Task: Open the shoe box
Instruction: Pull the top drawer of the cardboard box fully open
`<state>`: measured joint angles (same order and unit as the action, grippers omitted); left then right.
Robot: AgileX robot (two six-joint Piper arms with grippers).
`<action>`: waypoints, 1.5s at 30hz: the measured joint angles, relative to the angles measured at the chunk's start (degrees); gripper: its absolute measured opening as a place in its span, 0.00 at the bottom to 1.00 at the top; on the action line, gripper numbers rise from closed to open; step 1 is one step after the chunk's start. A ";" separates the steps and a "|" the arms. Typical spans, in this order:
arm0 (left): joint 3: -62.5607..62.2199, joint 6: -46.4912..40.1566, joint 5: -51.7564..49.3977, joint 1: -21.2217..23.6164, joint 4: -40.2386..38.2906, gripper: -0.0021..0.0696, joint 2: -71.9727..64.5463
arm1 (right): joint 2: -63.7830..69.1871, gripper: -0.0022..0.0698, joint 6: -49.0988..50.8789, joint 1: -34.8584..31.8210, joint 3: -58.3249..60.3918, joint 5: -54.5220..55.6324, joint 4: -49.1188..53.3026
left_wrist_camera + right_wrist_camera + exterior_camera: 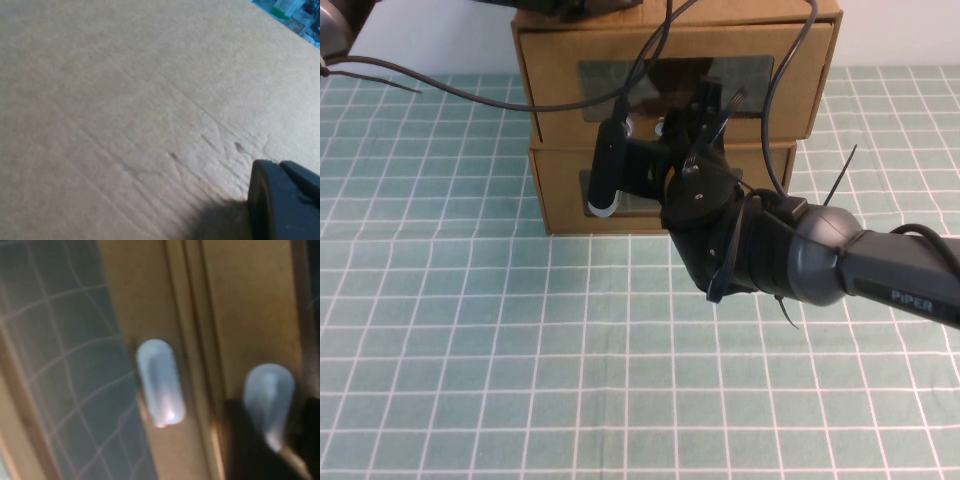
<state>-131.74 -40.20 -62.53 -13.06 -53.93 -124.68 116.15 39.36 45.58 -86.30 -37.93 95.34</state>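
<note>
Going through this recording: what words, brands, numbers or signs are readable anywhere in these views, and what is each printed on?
"PiPER": on the grey link of the right arm, in the high view.
Stacked shoe boxes: plain cardboard, no print to read.
Right pincer, open at the front of the boxes: no lettering.
Left pincer, close over bare cardboard: no lettering.
</note>
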 joint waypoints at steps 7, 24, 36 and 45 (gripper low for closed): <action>0.00 0.29 0.12 0.00 0.00 0.02 0.00 | 0.36 0.23 0.54 0.00 -0.36 -0.55 0.76; -0.85 4.54 -0.10 -0.10 2.58 0.02 -0.53 | 0.25 0.23 0.91 1.31 -0.48 -2.66 -2.67; -0.94 5.42 -0.81 -0.10 2.94 0.02 -0.53 | -3.48 0.19 3.47 3.12 5.25 -3.51 -2.29; -0.94 6.18 -1.98 -0.44 2.94 0.02 -0.53 | -10.24 0.17 11.98 7.31 18.24 -5.35 3.65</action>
<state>-132.69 -34.01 -64.51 -13.49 -50.99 -125.21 105.90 51.34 52.89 -68.06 -43.28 98.99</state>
